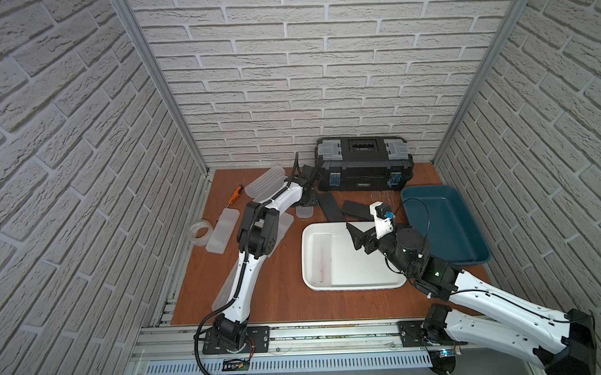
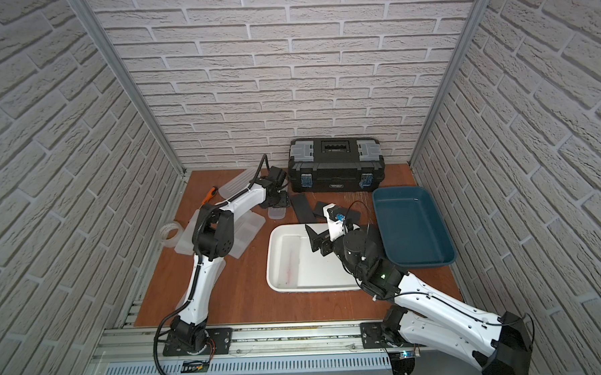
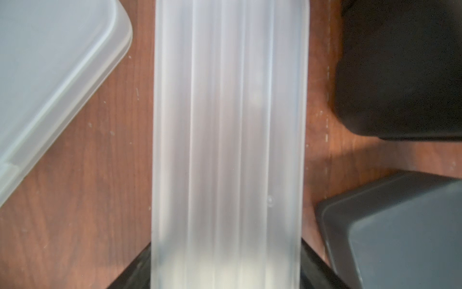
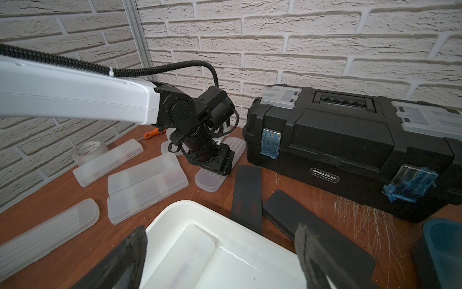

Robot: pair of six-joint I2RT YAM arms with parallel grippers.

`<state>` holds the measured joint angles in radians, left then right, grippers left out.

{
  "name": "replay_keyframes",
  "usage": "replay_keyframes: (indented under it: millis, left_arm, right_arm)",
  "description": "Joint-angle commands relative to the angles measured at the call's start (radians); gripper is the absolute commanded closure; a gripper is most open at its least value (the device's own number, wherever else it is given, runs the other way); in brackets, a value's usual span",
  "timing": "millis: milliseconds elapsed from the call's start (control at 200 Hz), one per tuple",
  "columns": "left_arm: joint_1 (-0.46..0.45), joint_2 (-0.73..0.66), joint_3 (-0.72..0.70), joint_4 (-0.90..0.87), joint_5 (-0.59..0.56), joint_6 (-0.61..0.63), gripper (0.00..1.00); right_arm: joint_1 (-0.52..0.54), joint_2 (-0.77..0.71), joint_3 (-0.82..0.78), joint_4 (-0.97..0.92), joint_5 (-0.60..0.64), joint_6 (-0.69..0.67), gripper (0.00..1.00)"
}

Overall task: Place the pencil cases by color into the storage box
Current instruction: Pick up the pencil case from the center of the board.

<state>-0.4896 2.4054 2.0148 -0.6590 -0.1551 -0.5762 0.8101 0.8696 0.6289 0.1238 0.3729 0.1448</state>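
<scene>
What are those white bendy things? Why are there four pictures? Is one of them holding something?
Those are two robot arms, each ending in a two-fingered gripper. Two pictures come from two cameras up high, looking down at the table; both show nearly the same thing. The other two come from small cameras on the arms' wrists.

On the table lie frosted cases, black cases, a tape roll, a screwdriver, a toolbox, a white tray and a blue tray.

The left gripper has its jaws against both sides of a ribbed case, gripping it on the table. The right gripper is open above the white tray, holding nothing.
</scene>
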Motion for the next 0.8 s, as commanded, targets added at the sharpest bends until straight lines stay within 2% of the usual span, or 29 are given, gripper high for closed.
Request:
replay_keyframes:
  millis: [0, 340, 795]
  left_arm:
    - [-0.007, 0.01, -0.016, -0.055, 0.006, 0.017, 0.27]
    - [-0.019, -0.128, -0.142, -0.05, -0.009, 0.057, 0.27]
    - [-0.018, -0.199, -0.136, -0.073, -0.02, 0.071, 0.27]
  right_arm:
    - [0.003, -0.001, 0.0, 0.04, -0.001, 0.002, 0.07]
    - [0.003, -0.009, -0.002, 0.034, 0.002, 0.004, 0.08]
    - [0.003, 0.01, 0.001, 0.022, 0.005, 0.013, 0.08]
